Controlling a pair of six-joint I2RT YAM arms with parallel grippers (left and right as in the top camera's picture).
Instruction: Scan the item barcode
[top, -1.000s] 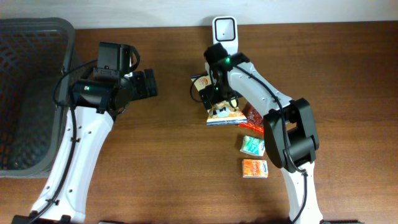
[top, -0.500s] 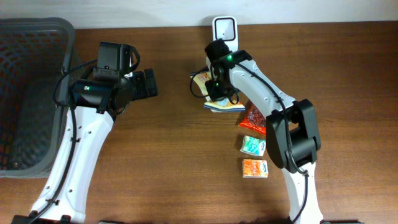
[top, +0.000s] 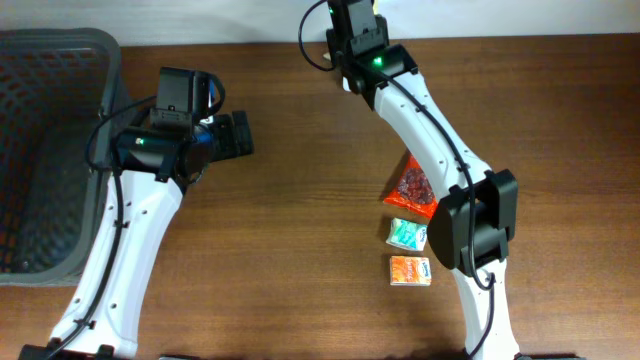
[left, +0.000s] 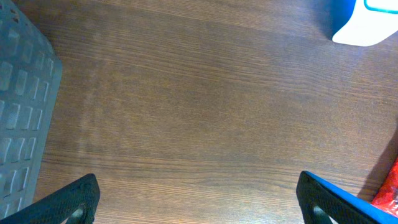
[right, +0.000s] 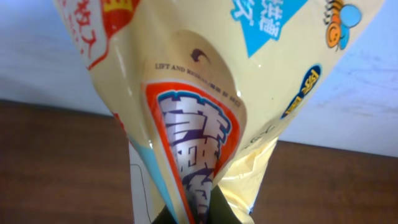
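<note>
Two arms reach over a brown wooden table (top: 300, 250). The right gripper (right: 198, 214) is squeezed tight on one end of a yellow snack bag (right: 205, 93). The bag fills most of the right wrist view and has blue, red and orange print on it. Behind the bag you can see the brown table and a pale wall. A red packet (top: 410, 185) lies flat on the table. The bag is well apart from the red packet, at the far edge of the table, on the side away from the robot's base. From above the bag cannot be seen, because the right arm (top: 430, 130) covers that spot. A green packet (top: 406, 233) lies just beside the red packet, on the side nearer the robot's base. An orange packet (top: 410, 271) lies a bit further from the red packet on that same side. The left gripper (top: 235, 135) is well apart from the red packet, between it and a grey basket (top: 60, 60). Its jaws are spread wide and it holds nothing. In the left wrist view only bare wood shows between its two dark fingertips (left: 78, 199). The basket wall shows at one edge of that view.
</note>
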